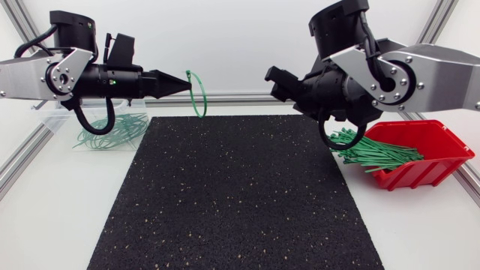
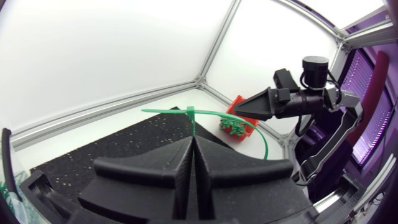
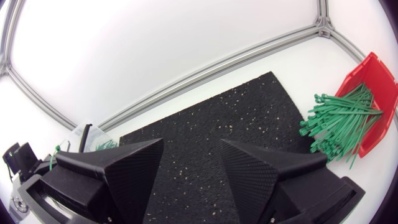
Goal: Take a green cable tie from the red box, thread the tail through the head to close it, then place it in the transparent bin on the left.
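Left gripper (image 1: 187, 80): fingers pressed together on the green cable tie (image 1: 199, 94), pinching it at the very tip. In the left wrist view the seam between the fingers shows no gap and the tie stands out just ahead of them. The tie hangs as a ring, upper centre-left in the head view, in the air above the far edge of the black mat (image 1: 232, 195). It appears closed, though the head itself is too small to confirm.

Right gripper (image 3: 191, 142): fingers well apart, nothing between them. It sits upper centre-right in the head view, apart from the ring.

Transparent bin (image 1: 56, 127): left of frame, under the left arm, with finished ties (image 1: 112, 132) in it. Red box (image 1: 420, 176): right of frame, a bundle of straight ties (image 1: 375, 155) spilling over its left side.

Assessment: threading looks complete and placement is the step in hand. The next move calls for the left arm to carry the ring back over the bin, then part its fingers.
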You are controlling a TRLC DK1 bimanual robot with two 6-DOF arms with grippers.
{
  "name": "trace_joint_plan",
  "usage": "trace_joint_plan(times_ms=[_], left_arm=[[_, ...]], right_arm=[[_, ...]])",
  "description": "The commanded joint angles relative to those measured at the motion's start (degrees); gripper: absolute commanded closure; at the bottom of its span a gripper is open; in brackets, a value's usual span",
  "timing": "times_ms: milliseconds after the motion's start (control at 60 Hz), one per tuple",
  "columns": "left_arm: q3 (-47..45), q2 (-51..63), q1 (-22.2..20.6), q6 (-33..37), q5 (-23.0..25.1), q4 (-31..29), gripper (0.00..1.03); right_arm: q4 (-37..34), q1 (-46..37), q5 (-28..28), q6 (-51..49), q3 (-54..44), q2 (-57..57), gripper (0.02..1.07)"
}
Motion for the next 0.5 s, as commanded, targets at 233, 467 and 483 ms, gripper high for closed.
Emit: trace_joint_plan(times_ms=[233, 467, 483], left_arm=[[8.8, -1.4, 6.1, 14.2, -20.6, -10.1, 1.00], [17.4, -1.2, 11.0, 18.1, -34.3, -13.1, 1.00], [18.2, -0.8, 11.5, 18.2, -35.0, -13.4, 1.00]], right_arm=[[5.2, -2.5, 7.1, -13.5, -4.3, -4.3, 0.38], [10.7, -3.3, 11.5, -22.7, -6.2, -6.8, 0.38], [11.1, -3.6, 11.5, -23.4, -6.4, -7.1, 0.38]])
